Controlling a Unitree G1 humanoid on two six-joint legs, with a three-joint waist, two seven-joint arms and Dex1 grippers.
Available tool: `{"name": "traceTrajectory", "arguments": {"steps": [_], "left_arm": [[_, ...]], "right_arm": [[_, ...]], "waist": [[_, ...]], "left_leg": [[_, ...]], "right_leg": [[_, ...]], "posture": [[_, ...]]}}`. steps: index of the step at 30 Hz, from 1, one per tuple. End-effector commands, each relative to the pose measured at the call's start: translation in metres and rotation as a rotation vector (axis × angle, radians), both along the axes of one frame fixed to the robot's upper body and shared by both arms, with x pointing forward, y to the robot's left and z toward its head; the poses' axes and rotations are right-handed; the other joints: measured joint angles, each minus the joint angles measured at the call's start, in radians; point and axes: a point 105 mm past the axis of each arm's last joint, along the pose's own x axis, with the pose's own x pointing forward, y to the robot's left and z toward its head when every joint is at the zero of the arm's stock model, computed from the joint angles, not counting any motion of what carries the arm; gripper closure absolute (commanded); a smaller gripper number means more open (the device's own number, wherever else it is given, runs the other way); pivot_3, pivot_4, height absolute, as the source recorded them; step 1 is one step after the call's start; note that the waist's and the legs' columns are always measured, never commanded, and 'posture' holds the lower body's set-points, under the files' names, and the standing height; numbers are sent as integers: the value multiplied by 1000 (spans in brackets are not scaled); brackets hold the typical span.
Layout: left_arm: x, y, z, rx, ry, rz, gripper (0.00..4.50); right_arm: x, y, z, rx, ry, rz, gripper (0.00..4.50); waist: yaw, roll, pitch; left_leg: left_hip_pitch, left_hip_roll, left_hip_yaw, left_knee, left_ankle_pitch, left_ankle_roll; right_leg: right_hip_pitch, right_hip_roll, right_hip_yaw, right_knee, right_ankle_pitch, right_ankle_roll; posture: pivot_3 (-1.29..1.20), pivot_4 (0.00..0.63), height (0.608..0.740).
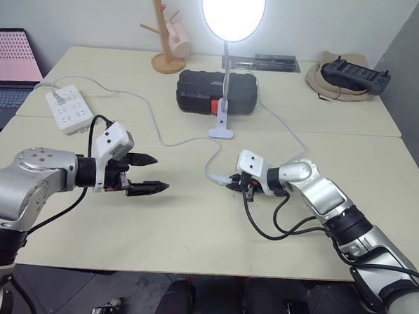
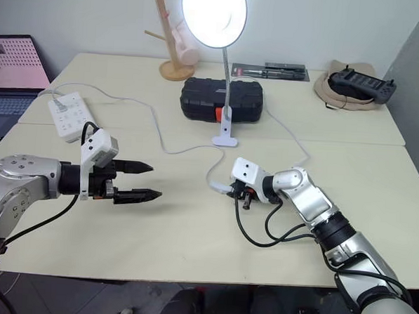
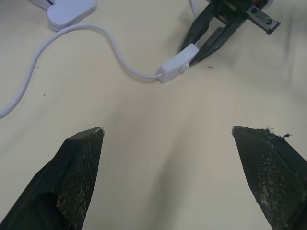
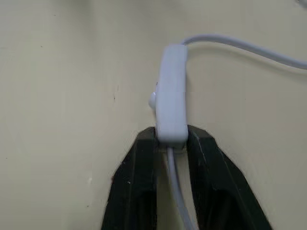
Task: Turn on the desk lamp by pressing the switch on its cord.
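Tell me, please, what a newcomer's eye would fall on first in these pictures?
First, the glowing white bulb of the desk lamp, clipped upright at the middle of the cream table. Next, the right hand in front of it, its black fingers closed around one end of the small white inline switch, while the left hand hovers wide open nearby.

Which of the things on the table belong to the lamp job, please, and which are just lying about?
Job: desk lamp, lit; cord; switch, between the right gripper fingertips.
Lying about: power strip, black case, mug tree, laptop, hat, controller.
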Motion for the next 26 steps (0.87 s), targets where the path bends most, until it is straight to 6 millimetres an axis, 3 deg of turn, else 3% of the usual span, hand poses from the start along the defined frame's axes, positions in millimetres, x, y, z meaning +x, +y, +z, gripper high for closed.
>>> {"name": "traceTrajectory", "arguments": {"steps": [1, 5, 12, 21, 26], "left_arm": [[2, -2, 5, 17, -31, -28, 0], [3, -1, 6, 14, -31, -27, 0], [7, 4, 5, 50, -61, -32, 0], [12, 0, 3, 82, -66, -117, 0], [16, -2, 3, 91, -69, -153, 0]], "right_arm": [[-2, -6, 9, 26, 12, 3, 2561], [-4, -12, 16, 44, 19, -5, 1571], [-39, -46, 49, 111, 34, -34, 71], [-73, -81, 67, 172, 25, -193, 10], [-79, -89, 65, 173, 26, -267, 10]], "waist": [[0, 0, 0], [0, 0, 0], [13, 0, 0], [18, 0, 0], [17, 0, 0]], "left_leg": [[0, 0, 0, 0, 0, 0], [-1, 0, 0, 0, 0, 0], [-2, 0, -3, 1, 0, 0], [-1, 0, -2, 1, 0, 0], [-1, -1, -1, 1, 0, 0]], "right_leg": [[0, 0, 0, 0, 0, 0], [0, 0, 0, 0, 0, 0], [0, -2, -1, 0, 0, 0], [1, -1, -2, 0, 0, 0], [1, -1, -2, 0, 0, 0]], "posture": [[0, 150, 740], [0, 150, 740], [0, 150, 740], [0, 150, 740], [0, 150, 740]]}}
